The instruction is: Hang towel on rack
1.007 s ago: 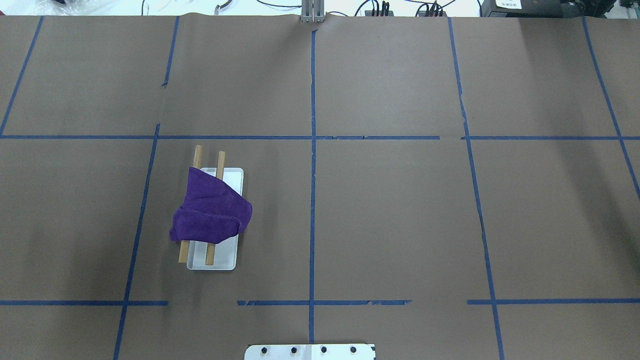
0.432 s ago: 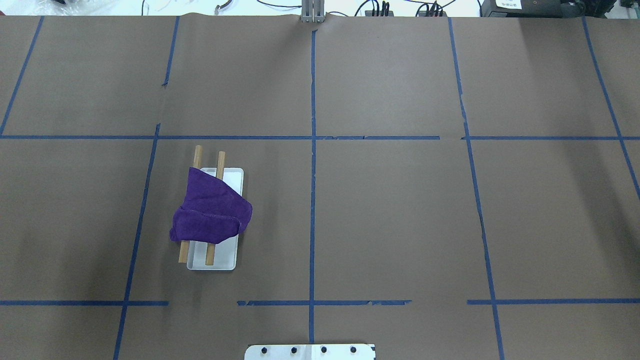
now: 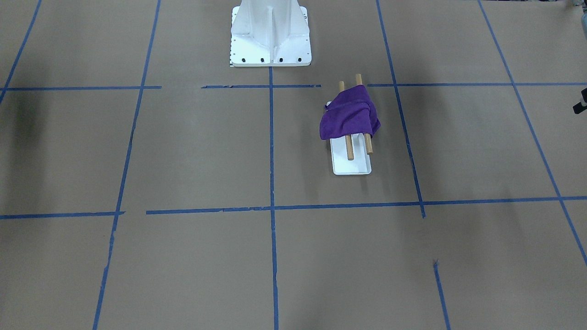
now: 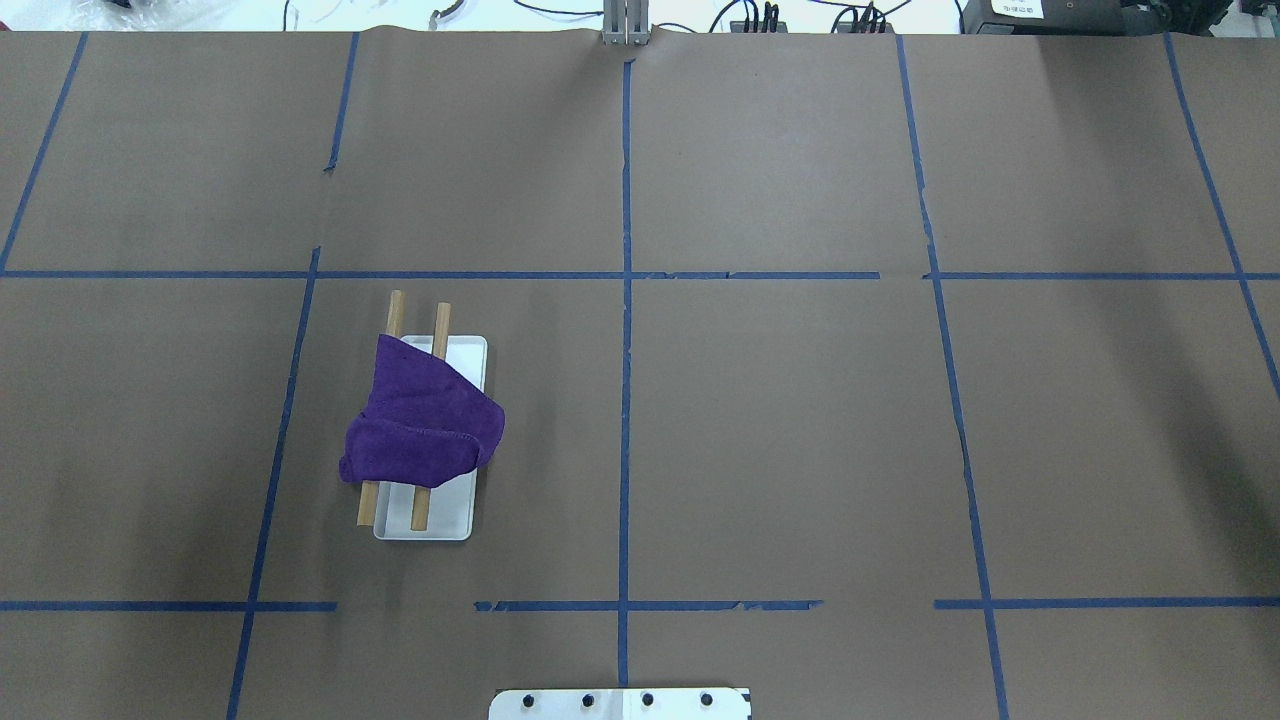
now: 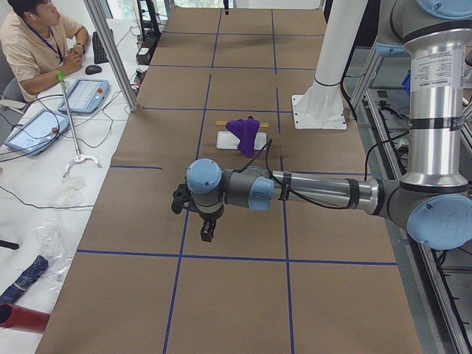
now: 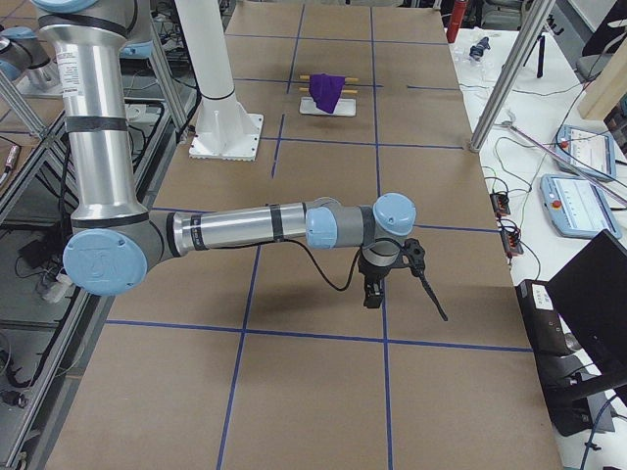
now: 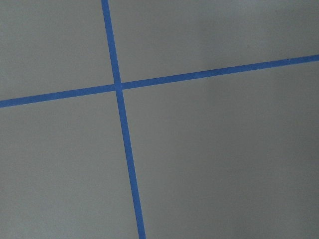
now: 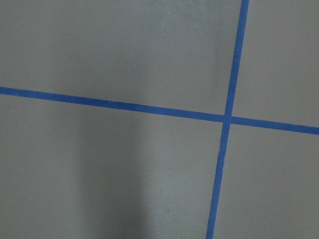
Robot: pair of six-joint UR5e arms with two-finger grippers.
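Note:
A purple towel (image 4: 425,425) lies draped over both wooden dowels of the rack (image 4: 447,515), which stands on its white base left of the table's middle. The towel (image 3: 348,120) and rack (image 3: 352,165) also show in the front view. Both grippers are far from them. My left gripper (image 5: 200,221) hangs over the table's left end, seen in the exterior left view and barely at the front view's right edge. My right gripper (image 6: 380,286) hangs over the right end, seen in the exterior right view and at the top edge of the exterior left view. I cannot tell if either is open or shut. Both wrist views show only brown paper and blue tape.
The white metal pedestal (image 3: 270,32) with bolts stands at the robot's edge of the table. Blue tape lines grid the brown paper. A person (image 5: 37,44) sits at a side desk with tablets and cables across the table from the robot.

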